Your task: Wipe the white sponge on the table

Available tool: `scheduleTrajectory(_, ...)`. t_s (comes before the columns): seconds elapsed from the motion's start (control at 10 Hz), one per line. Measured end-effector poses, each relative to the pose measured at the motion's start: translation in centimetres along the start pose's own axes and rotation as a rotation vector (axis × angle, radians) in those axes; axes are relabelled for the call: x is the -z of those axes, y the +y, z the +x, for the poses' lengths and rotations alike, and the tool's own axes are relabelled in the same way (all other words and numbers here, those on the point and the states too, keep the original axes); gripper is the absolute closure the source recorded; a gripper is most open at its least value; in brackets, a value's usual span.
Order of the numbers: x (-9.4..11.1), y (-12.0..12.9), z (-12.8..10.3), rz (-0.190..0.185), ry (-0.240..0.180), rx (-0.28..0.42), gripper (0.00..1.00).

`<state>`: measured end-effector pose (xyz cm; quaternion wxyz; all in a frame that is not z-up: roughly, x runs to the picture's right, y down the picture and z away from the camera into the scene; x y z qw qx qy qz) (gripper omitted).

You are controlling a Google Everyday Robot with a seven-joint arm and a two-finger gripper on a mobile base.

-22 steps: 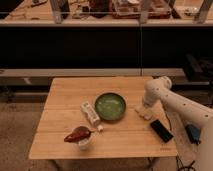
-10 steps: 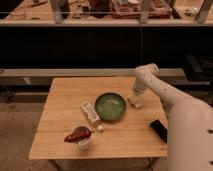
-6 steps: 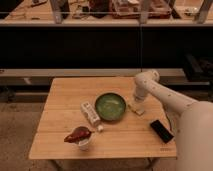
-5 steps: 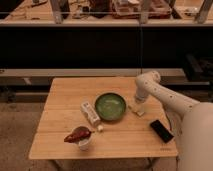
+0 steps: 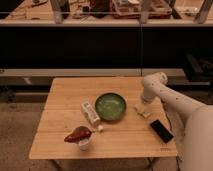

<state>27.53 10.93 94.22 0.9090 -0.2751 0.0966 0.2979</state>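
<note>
The white sponge is a small off-white pad lying on the light wooden table, just right of the green bowl. My gripper points down from the white arm, which comes in from the right. The gripper is right over the sponge and seems to touch its far end. Part of the sponge is hidden under the gripper.
A black phone lies near the table's front right corner. A white printed carton and a tiny white cube lie left of the bowl. A white cup with a brown object stands at the front left. Dark shelving runs behind.
My gripper has moved from beside the bowl's far right rim toward the front and slightly right, and the sponge has shifted the same way with it.
</note>
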Motion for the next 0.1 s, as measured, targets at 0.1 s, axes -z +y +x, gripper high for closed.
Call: scheduleTrajectory(0.1,-0.02,-0.06,0.12,-0.001,0.001,-0.001,1.0)
